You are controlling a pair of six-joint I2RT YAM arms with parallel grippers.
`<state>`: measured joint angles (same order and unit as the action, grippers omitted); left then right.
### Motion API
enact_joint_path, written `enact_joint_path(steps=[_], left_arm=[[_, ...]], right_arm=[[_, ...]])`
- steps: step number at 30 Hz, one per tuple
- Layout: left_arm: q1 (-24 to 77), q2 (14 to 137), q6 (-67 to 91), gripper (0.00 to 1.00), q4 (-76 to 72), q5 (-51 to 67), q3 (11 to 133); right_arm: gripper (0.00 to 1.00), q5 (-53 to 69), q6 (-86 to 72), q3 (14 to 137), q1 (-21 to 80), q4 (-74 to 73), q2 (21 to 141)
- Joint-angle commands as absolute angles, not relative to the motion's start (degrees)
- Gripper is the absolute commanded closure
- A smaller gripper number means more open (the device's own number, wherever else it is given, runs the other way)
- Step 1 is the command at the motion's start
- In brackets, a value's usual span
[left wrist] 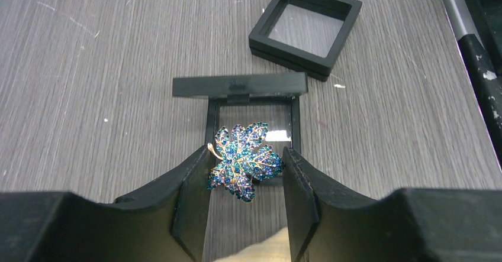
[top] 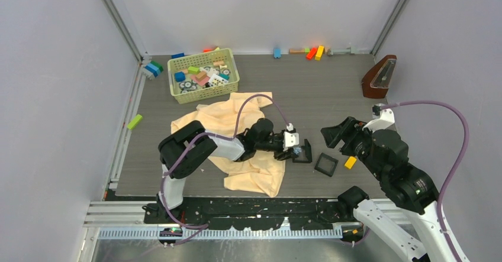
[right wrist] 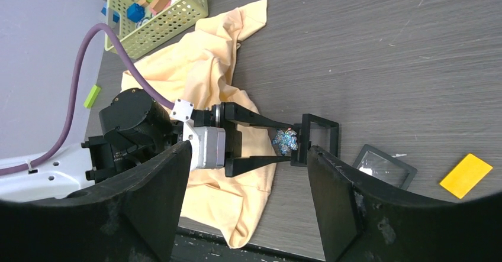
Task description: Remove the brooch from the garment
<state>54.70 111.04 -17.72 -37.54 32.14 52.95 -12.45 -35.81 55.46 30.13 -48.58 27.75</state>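
The brooch [left wrist: 244, 168], a blue-green jewelled leaf with gold veins, is pinched between the fingertips of my left gripper [top: 293, 150]. It hangs just over a small open black case [left wrist: 240, 87], clear of the peach garment [top: 237, 126]. The garment lies crumpled under the left arm, and a corner of it shows at the garment [left wrist: 260, 251] edge below the fingers. In the right wrist view the brooch [right wrist: 285, 141] glints at the left fingers' tips. My right gripper [right wrist: 250, 151] stands open to the right of the cases, with nothing between its fingers.
A second black square case [left wrist: 305, 25] lies just beyond the open one. A yellow block [top: 350, 162] sits next to it. A green basket [top: 203, 75] of toy blocks stands at the back left. A metronome [top: 379, 77] is at the far right.
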Motion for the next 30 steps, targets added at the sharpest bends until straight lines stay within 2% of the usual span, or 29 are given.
enact_joint_path(steps=[1,22,30], left_arm=[[55.74,112.75,-16.52,0.67,-37.98,32.22,56.78],[57.17,117.47,-15.19,0.63,-30.41,30.71,63.31],[57.22,118.31,-13.80,0.46,-28.97,31.65,64.75]], right_arm=[[0.24,-14.12,-34.60,57.08,29.93,-49.15,27.37],[0.24,-12.48,-35.08,56.96,29.88,-49.15,26.90],[0.25,-12.36,-35.33,56.17,29.90,-48.73,27.03]])
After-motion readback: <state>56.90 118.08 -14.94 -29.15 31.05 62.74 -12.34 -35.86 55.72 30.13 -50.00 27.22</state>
